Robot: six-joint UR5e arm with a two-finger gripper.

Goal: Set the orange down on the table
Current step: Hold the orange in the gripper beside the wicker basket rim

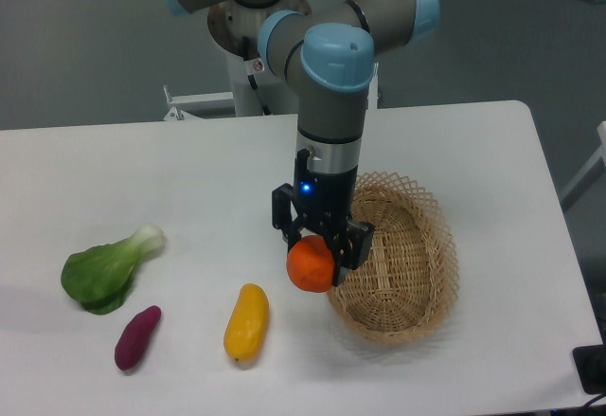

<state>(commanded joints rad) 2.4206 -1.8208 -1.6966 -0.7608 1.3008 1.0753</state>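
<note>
The orange is a small round orange-red fruit held between the fingers of my gripper, which is shut on it. It hangs just left of the wicker basket's left rim, above the white table. How high it sits above the tabletop I cannot tell. The arm comes down from the top middle of the view.
An oval woven wicker basket stands right of the gripper. An elongated yellow-orange vegetable lies to the lower left. A purple sweet potato and a green bok choy lie further left.
</note>
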